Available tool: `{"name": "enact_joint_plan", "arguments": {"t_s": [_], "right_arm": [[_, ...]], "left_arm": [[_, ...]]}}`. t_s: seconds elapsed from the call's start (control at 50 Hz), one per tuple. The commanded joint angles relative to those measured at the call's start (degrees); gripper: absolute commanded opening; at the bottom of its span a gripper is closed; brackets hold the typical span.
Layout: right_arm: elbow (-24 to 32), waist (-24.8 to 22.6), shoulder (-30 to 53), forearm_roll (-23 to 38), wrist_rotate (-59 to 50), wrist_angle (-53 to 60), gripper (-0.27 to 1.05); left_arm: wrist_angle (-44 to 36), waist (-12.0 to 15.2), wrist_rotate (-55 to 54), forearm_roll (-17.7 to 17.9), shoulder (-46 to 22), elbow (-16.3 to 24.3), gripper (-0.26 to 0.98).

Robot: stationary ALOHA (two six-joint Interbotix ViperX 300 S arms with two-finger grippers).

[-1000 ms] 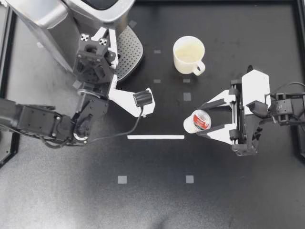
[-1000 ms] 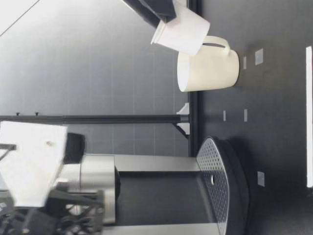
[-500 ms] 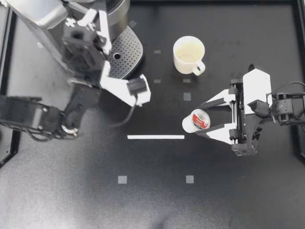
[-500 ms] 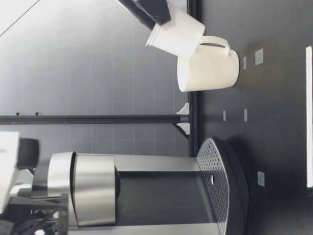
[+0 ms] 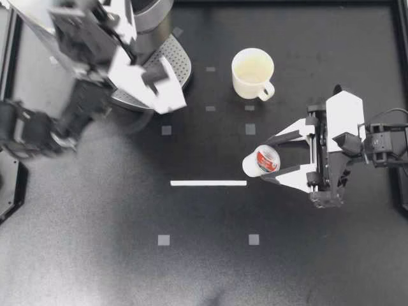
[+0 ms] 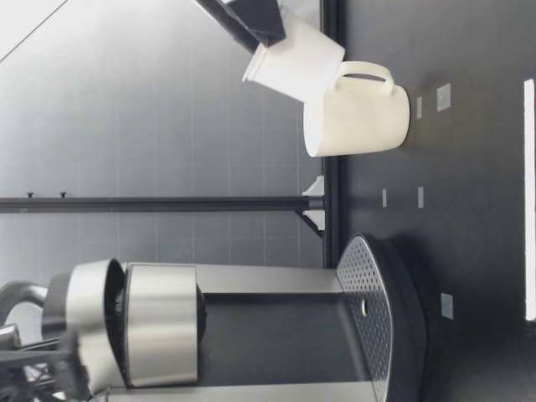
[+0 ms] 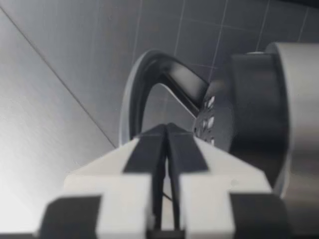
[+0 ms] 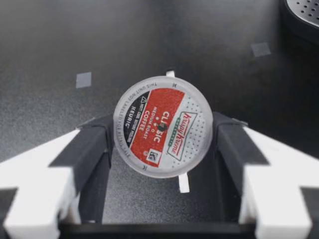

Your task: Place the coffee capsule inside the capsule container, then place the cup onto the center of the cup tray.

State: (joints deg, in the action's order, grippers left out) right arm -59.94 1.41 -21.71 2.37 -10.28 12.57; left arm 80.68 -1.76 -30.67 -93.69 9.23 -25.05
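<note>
My right hand [image 5: 270,160] pinches the coffee capsule [image 5: 260,163] by its sides, tilted and raised over the open desk [image 5: 210,255]. My left hand [image 5: 159,86], fingers pressed together, hangs at the coffee machine [image 5: 153,16]. I judge the tilted capsule could slip or seat crooked, and the way across passes near the cup [image 5: 252,73] and my left arm.

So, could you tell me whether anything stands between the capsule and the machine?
Yes: my left claw hangs over the machine, on the side facing the capsule. The cup stands off that path.
</note>
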Motion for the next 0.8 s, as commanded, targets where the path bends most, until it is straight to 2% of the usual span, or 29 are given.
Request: {"name": "enact_joint_plan", "arguments": {"t_s": [0.0,0.1,0.22,0.48,0.58,0.78], "right_arm": [[0.6,0.3,-0.4,-0.3,-0.1,0.8,0.49],[0.6,0.3,-0.4,-0.2,-0.4,1.1,0.49],[0.8,0.3,-0.4,-0.2,-0.4,1.8,0.49],[0.9,0.3,-1.0,-0.3,-1.0,2.2,0.49],[1.0,0.3,-1.1,-0.3,-1.4,2.2,0.49],[1.1,0.3,-1.1,-0.3,-2.0,2.5,0.49]], "left_arm": [[-0.8,2.4,-1.7,0.9,3.4,1.3,0.05],[-2.6,3.2,-3.8,3.3,5.5,1.8,0.05],[-7.3,4.8,-7.6,8.8,8.5,2.0,0.05],[-16.3,8.3,-16.6,14.3,15.2,-0.2,0.05],[-20.4,10.6,-18.2,17.5,17.7,-1.3,0.05],[-25.0,14.7,-22.0,19.1,21.3,-4.6,0.05]]}}
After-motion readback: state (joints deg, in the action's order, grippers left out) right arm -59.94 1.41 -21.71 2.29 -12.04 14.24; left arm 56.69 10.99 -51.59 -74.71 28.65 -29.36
